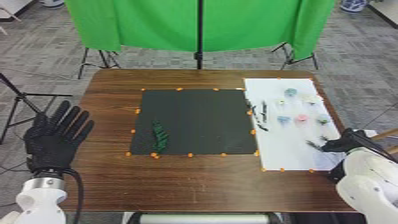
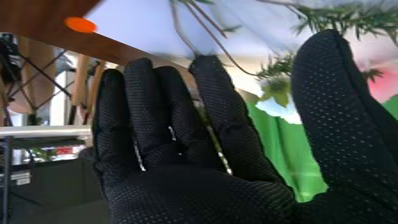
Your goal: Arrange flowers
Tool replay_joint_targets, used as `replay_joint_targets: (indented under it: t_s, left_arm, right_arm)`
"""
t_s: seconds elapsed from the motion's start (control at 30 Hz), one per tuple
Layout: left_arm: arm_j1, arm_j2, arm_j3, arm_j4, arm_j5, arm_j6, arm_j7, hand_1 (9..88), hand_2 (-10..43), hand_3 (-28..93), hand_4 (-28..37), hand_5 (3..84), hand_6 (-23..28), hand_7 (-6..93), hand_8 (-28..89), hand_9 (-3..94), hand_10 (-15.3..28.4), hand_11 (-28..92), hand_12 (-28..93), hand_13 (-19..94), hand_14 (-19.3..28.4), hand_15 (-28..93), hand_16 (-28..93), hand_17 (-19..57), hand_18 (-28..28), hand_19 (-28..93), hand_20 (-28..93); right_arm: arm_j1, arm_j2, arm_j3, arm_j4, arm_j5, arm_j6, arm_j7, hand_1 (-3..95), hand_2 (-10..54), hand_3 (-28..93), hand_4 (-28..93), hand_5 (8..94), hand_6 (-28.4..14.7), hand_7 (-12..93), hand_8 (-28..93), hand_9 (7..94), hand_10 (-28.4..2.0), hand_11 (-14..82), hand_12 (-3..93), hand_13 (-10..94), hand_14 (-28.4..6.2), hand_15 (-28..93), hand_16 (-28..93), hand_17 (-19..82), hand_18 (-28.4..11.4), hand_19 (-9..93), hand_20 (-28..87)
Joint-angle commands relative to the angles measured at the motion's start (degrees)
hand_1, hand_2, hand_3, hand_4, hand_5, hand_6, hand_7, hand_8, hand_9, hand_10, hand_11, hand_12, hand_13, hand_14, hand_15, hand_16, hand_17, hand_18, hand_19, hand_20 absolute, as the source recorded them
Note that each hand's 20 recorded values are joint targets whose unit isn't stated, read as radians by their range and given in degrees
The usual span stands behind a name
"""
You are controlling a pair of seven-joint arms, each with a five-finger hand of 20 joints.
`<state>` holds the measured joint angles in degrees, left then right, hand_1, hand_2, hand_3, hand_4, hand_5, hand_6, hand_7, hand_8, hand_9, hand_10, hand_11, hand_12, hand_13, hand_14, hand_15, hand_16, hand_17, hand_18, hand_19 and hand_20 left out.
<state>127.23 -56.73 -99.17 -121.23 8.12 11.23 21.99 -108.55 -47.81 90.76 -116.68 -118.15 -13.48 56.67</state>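
From where I stood, the right hand (image 1: 342, 143) was at the white sheet's (image 1: 286, 154) right edge, its fingers (image 2: 149, 110) loose and empty, beside a small sprig (image 1: 314, 145). Stems so thin could easily have slipped through gloved fingers, or a clumsy sweep might have shoved the pink flower (image 1: 301, 118) aside. The leafy green sprig (image 1: 160, 136) lay left on the black mat (image 1: 200, 120); a badly aimed stem could have nudged it. The left hand (image 1: 54, 145), spread and empty, was off to the left.
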Motion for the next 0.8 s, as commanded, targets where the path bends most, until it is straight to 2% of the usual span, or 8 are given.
replay_joint_targets:
  t_s: [0.03,0.17,0.2,0.4,0.53,0.6,0.67,0.8]
  left_arm:
    - [0.8,-0.60,0.49,0.30,-0.29,0.38,-0.52,23.7,13.0,74,-28.3,42.1,7.5,12.1,-9,35.0,14.7,22,10,26,14.4,31,-6,-3.6,12.5,27,12]
    - [0.9,-0.70,0.45,0.27,-0.35,0.37,-0.64,23.7,13.1,74,-28.3,42.2,7.6,12.4,-9,35.1,14.8,22,10,26,14.3,31,-6,-3.6,12.5,27,12]
    - [0.8,-0.72,0.42,0.30,-0.43,0.37,-0.65,23.7,13.1,74,-28.3,42.3,7.7,12.3,-9,35.1,14.8,22,10,26,14.3,31,-6,-3.7,12.5,27,12]
    - [0.7,-0.58,0.35,0.49,-0.77,0.28,-1.09,23.7,13.2,74,-28.3,42.5,7.7,12.4,-9,35.1,14.7,22,10,26,14.3,31,-6,-3.6,12.5,27,12]
    - [0.8,-0.42,0.26,0.55,-0.74,0.00,-1.37,23.7,13.2,74,-28.3,42.5,7.6,12.5,-9,35.1,14.7,22,10,26,14.4,31,-6,-3.7,12.6,27,12]
    - [0.6,-0.35,0.25,0.62,-0.87,-0.06,-1.45,23.7,13.2,74,-28.3,42.5,7.6,12.5,-9,35.1,14.7,22,10,26,14.4,31,-6,-3.7,12.6,27,12]
    - [0.7,-0.27,0.26,0.58,-0.87,-0.05,-1.31,23.7,13.2,74,-28.3,42.5,7.6,12.5,-9,35.1,14.8,22,10,26,14.4,31,-6,-3.7,12.6,27,12]
    - [0.6,-0.26,0.18,0.58,-0.98,-0.13,-1.24,23.7,13.3,74,-28.3,42.6,7.6,12.5,-9,35.1,14.7,22,10,26,14.4,31,-6,-3.8,12.6,27,12]
  right_arm:
    - [0.7,0.9,-1.6,2.7,-3.1,4.9,-0.9,42.3,-9.5,78,-28,63.2,-4.5,22,-12,54.4,-22.7,15.7,17.9,36,-22.4,46,11,8,-26.7,53,14]
    - [0.3,0.9,-2.0,3.2,-4.1,6.1,-0.8,45.1,-9.5,78,-28,67.2,-2.4,24,-12,58.3,-20.6,17.1,17.9,39,-21.2,47,12,9,-26.0,53,14]
    - [0.2,0.9,-2.0,3.2,-4.2,6.1,-0.7,46.7,-9.5,77,-28,67.9,-2.2,25,-7,59.2,-20.3,17.5,18.0,40,-20.8,47,12,9,-25.7,53,14]
    - [-0.2,1.1,-3.4,3.8,-5.6,5.3,-1.1,47.4,-9.5,77,-28,67.5,-2.9,29,3,59.6,-20.2,18.9,19.1,40,-20.3,47,13,9,-25.3,53,14]
    - [-0.3,1.7,-5.2,4.6,-7.8,6.6,-1.7,45.9,-9.5,77,-28,65.5,-3.2,34,5,58.4,-20.1,24.8,22.3,40,-20.2,49,13,9,-25.1,53,14]
    - [-0.5,1.9,-5.6,4.8,-8.4,7.8,-1.9,52.9,-9.5,68,-28,66.3,-1.9,41,11,59.6,-19.3,31.5,24.7,42,-19.5,52,14,10,-24.8,53,14]
    - [-0.6,2.0,-5.8,4.9,-8.8,8.3,-2.1,55.8,-9.5,67,-28,71.0,-1.4,42,14,62.5,-17.7,35.6,26.1,45,-18.3,53,16,10,-24.3,53,14]
    - [-0.6,2.0,-5.6,4.7,-7.9,9.0,-2.2,57.3,-9.5,69,-28,74.0,-1.0,42,14,65.7,-15.9,30.2,33.8,46,-17.4,53,17,10,-24.1,52,14]
